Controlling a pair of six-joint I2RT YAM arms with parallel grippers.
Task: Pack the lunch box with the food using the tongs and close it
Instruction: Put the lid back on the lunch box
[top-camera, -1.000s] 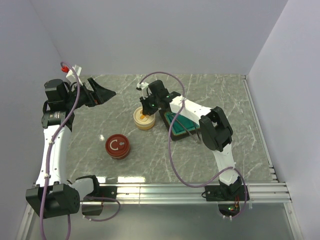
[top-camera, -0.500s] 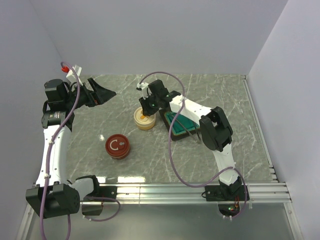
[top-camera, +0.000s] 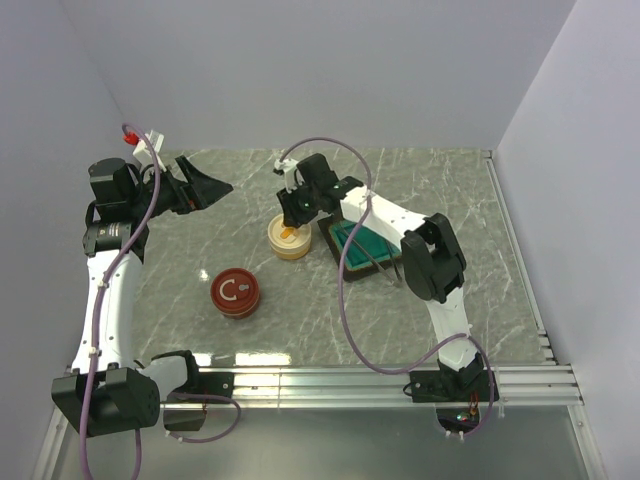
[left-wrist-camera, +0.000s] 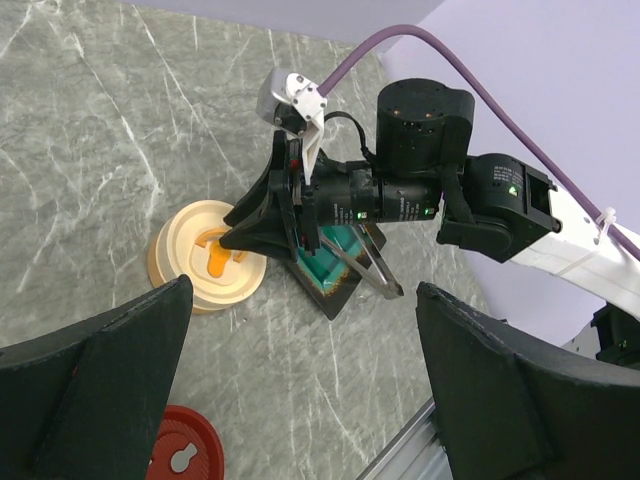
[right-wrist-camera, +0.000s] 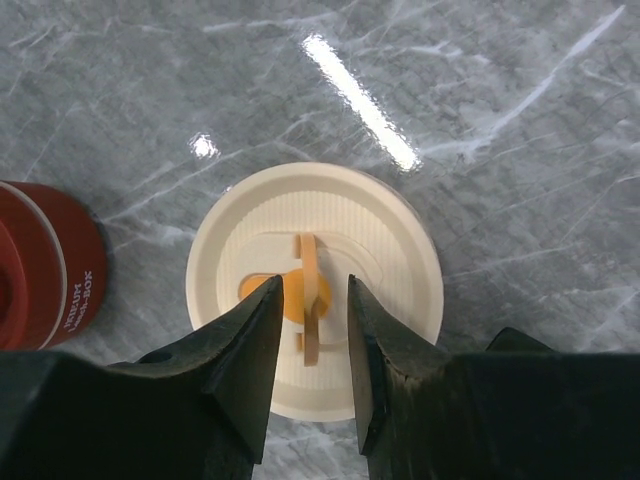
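I am holding my right gripper just above the one cream round container, its two jaws partly spread, the single orange tab showing between them, pinching nothing. My left gripper is hanging raised, jaws spread wide and empty. One pair of tongs is lying on the one teal tray, just beside that container. One red lunch box is standing nearer my bases.

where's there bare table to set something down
Bare marble lies right of the teal tray, toward the side rail, and along the back wall. Crowded: the cream container beside the tray, under the right gripper.
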